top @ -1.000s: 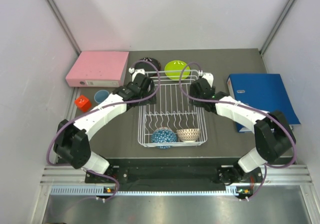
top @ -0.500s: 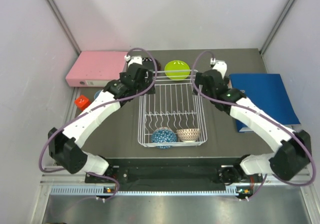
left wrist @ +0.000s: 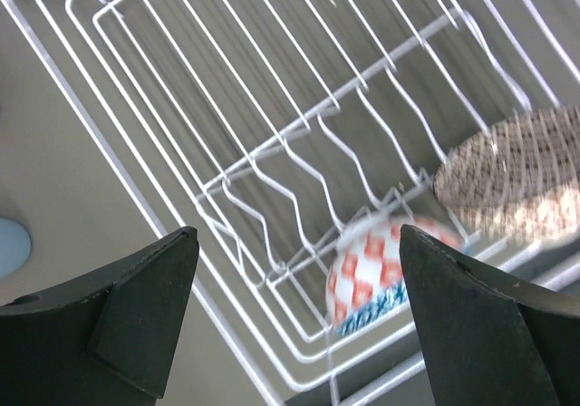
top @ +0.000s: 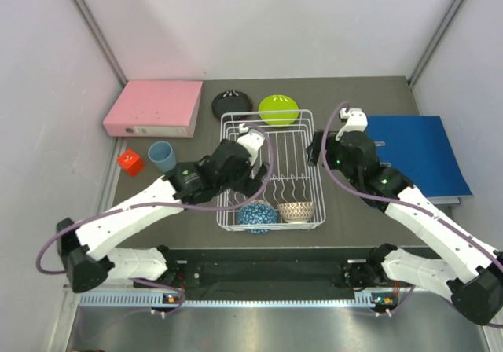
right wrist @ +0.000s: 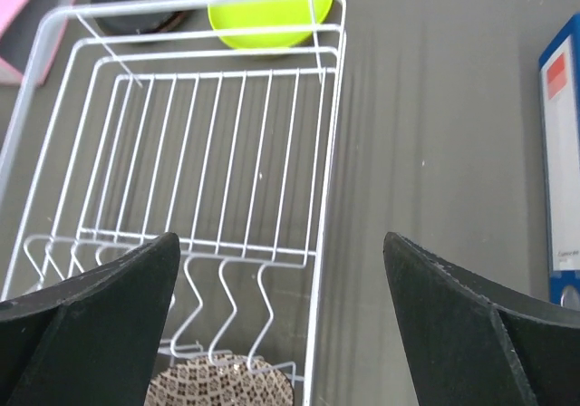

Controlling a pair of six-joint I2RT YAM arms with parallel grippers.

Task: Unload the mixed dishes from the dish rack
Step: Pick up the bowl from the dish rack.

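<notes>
As both arms swing back, I see left gripper [left wrist: 294, 234] and right gripper [right wrist: 281, 238] spread empty, blue patterned bowl [left wrist: 376, 265] below between the left fingers [left wrist: 136, 324], beige patterned bowl [left wrist: 517, 166] beside it, last in the dish rack [top: 267, 117].

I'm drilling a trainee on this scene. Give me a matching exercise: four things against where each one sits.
Things:
1 blue bowl
2 lime plate
3 cup
4 blue binder

Places:
a beside the red cube
b inside the rack, near end
c right of the rack
d on the table, past the rack's far end

Pairs: 1-b, 2-d, 3-a, 4-c
</notes>
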